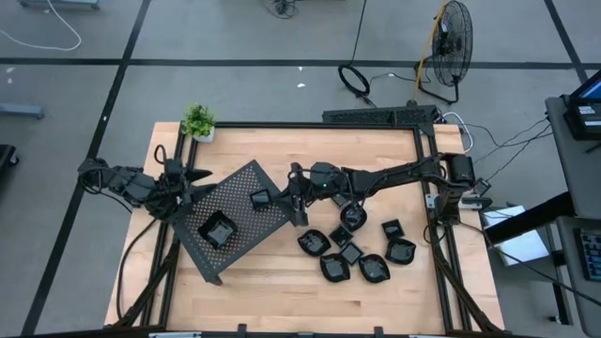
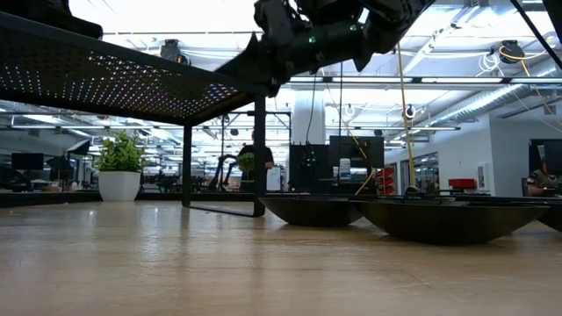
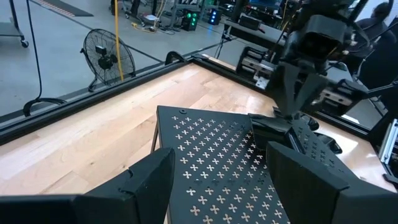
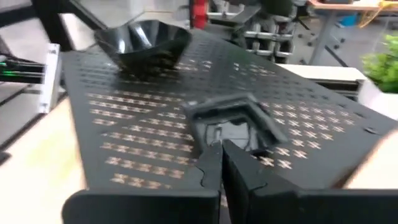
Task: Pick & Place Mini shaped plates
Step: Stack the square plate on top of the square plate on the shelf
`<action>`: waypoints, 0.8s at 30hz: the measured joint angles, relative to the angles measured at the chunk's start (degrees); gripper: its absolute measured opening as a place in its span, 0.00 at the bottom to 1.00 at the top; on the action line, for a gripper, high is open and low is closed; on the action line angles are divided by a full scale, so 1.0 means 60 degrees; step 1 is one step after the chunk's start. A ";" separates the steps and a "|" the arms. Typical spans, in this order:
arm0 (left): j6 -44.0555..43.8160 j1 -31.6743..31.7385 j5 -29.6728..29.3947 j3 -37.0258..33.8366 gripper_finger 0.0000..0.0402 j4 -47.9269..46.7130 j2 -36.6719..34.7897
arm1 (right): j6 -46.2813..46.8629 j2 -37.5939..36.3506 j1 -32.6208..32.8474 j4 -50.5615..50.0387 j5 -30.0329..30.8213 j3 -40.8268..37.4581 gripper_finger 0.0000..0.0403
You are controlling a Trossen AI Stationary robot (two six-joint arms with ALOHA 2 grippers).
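A dark perforated tray (image 1: 246,214) stands on legs on the table's left half. Two glossy black mini plates are on or just over it: a deeper one (image 1: 218,230) (image 4: 143,40) and a squarish one (image 1: 260,198) (image 4: 230,127). My right gripper (image 1: 285,194) (image 4: 224,165) reaches in from the right and is shut on the squarish plate. Several more mini plates (image 1: 352,249) lie on the wood right of the tray. My left gripper (image 1: 192,180) (image 3: 227,186) is open over the tray's left corner; I see it touch nothing. My right gripper pinches the squarish plate by its rim (image 4: 216,138) on the side facing the table's right, between the two fingertips (image 4: 239,168). The fingers come slanting down from the right. The plate is held tilted just over the perforated tray.
A potted plant (image 1: 198,122) stands at the table's far left corner. The black frame rails (image 1: 427,188) run along the table's sides. A fan (image 1: 449,42) and cables are on the floor beyond. Bare wood (image 1: 282,291) shows near the front edge.
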 joint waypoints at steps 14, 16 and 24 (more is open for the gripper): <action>0.0002 -0.0002 -0.0002 0.0000 0.64 -0.0001 0.0001 | 0.0041 -0.2244 0.0262 -0.4931 0.2175 -0.0425 0.01; 0.0004 -0.0001 0.0001 0.0000 0.64 0.0003 0.0002 | 0.0202 -0.2629 0.0449 -0.4976 0.2167 -0.0999 0.03; 0.0000 -0.0002 0.0171 0.0000 0.64 0.0001 0.0001 | 0.1332 -0.4028 0.0828 -0.4265 0.3703 -0.3993 0.24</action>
